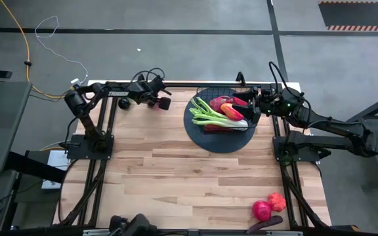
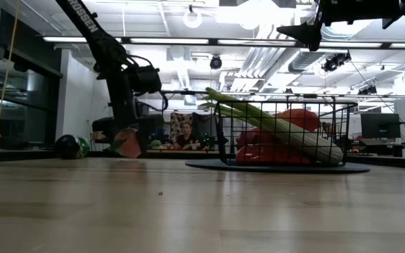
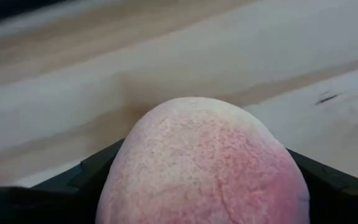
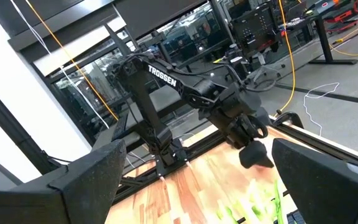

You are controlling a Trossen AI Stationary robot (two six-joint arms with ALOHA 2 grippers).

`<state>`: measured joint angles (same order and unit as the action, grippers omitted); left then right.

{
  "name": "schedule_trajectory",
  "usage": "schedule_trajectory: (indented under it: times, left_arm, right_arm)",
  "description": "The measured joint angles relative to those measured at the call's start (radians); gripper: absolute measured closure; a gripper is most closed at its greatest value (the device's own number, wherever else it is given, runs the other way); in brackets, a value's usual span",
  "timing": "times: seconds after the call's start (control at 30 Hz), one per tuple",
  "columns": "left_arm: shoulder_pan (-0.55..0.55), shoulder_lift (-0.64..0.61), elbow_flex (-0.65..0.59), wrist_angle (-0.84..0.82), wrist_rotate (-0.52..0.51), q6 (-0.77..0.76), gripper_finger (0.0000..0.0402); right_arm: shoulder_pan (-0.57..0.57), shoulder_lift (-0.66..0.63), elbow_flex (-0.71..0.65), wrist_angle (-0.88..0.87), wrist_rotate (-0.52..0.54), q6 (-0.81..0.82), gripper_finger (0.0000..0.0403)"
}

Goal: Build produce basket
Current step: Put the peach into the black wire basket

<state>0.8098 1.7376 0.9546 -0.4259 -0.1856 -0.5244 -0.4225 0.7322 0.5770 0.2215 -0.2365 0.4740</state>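
**Left arm has a fruit between its fingers at the far edge of the table**

The left gripper is low at the far edge of the wooden table, to the left of the basket. A round fruit with pink-red and pale skin fills the space between its two dark fingers; the fingers are at both sides of it, but I cannot tell if they press on it already.

The basket stands on its dark round base at the far side of the table, right of the middle. In it lie the long green celery, which sticks out over the rim, and red and orange pieces.

The right gripper hangs above the right side of the basket with its jaws wide apart and nothing in them.

Near the front right corner of the table lie a red round piece, an orange one touching it, and a dark eggplant
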Motion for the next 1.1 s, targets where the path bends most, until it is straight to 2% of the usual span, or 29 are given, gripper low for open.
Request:
schedule_trajectory:
  times: [0.17, 0.33, 0.47, 0.63, 0.77, 0.9, 1.0, 1.1]
  left_arm:
    - [0.002, -0.131, 0.0, 0.023, 0.017, 0.036, 0.0091]
    - [-0.013, -0.391, 0.0, 0.169, 0.124, 0.183, 0.009]
    - [-0.079, -0.602, 0.001, 0.312, 0.191, 0.248, 0.0083]
    - [-0.223, -0.789, 0.001, 0.406, 0.192, 0.248, 0.008]
    - [-0.373, -0.843, 0.002, 0.403, 0.144, 0.267, 0.0079]
    - [-0.505, -0.841, 0.001, 0.402, 0.033, 0.299, 0.0078]
    - [-0.557, -0.821, 0.001, 0.403, -0.029, 0.31, 0.0078]
    - [-0.573, -0.804, 0.0, 0.415, -0.046, 0.311, 0.0077]
  right_arm:
    - [0.0, 0.0, 0.0, 0.0, 0.001, 0.0, 0.0008]
    - [0.0, 0.0, 0.0, 0.0, 0.002, -0.001, 0.0008]
    - [0.0, 0.0, 0.0, 0.0, 0.003, -0.003, 0.0008]
    - [0.0, 0.0, 0.0, 0.0, 0.003, -0.003, 0.0008]
    - [0.0, 0.0, 0.0, 0.0, 0.004, -0.003, 0.0008]
    - [0.0, 0.0, 0.0, 0.0, 0.004, -0.003, 0.0008]
    - [0.0, 0.0, 0.0, 0.0, 0.004, -0.003, 0.0008]
    - [0.0, 0.0, 0.0, 0.0, 0.003, -0.003, 0.0008]
